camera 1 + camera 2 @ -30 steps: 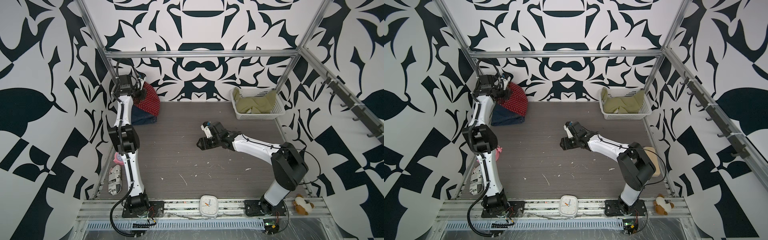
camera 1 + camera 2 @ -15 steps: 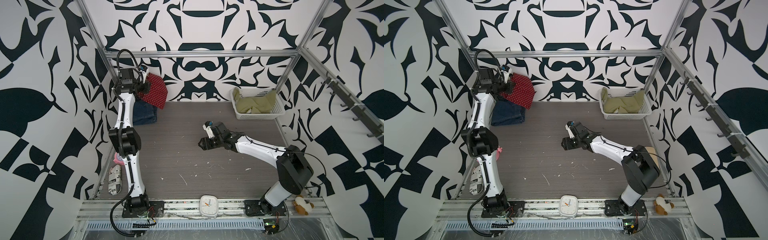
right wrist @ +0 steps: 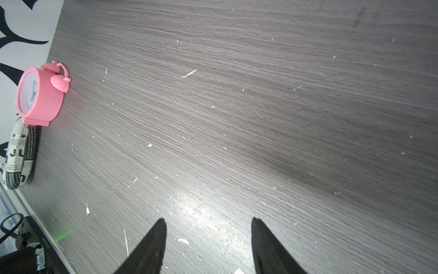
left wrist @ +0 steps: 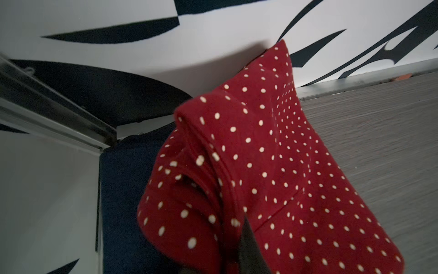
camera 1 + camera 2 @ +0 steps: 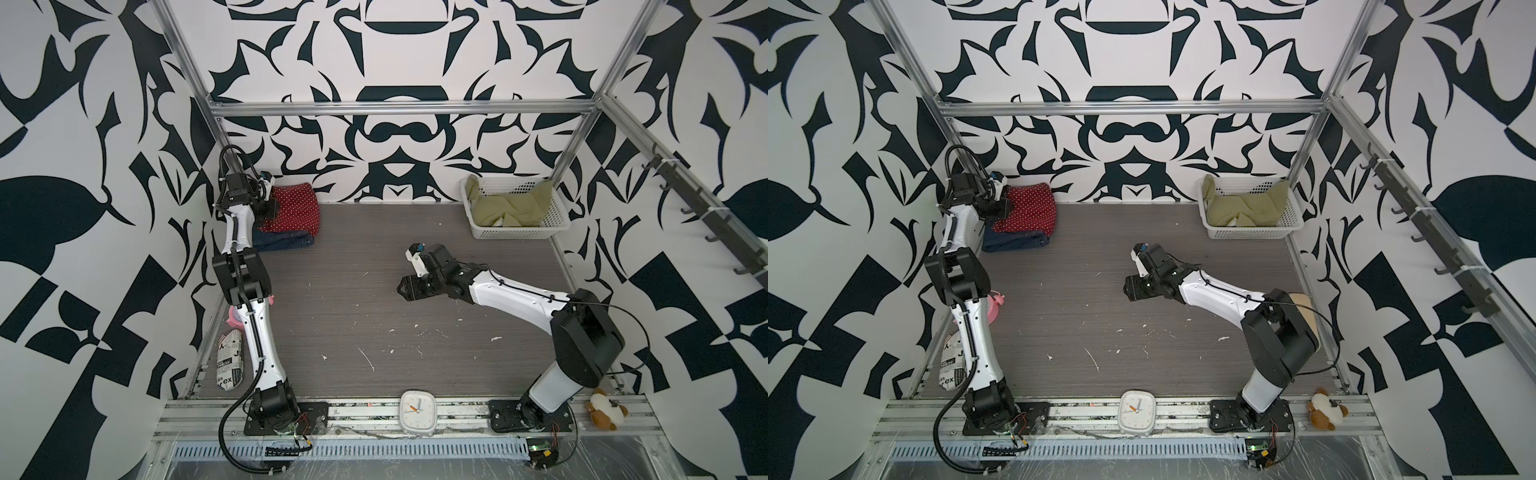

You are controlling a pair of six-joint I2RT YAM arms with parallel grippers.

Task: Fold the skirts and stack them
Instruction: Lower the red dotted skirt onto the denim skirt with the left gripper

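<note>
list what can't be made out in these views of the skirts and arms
Left gripper: jaws nearly all under the red dotted skirt in the wrist view; its own body hides them in both top views.
Denim skirt: mostly under the red one; its folds are hidden.
Green skirt: lower part behind the basket wall.
Pink clock: face blurred; the left arm mostly covers it in both top views.

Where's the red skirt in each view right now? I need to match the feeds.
Top view: red skirt at the far left corner, over the denim skirt.
Top view: red skirt, same corner, over the denim skirt.
Left wrist: close up, filling much of the picture.
Right wrist: not in it.
Shared landmark: denim skirt, behind it in the left wrist view too.
</note>
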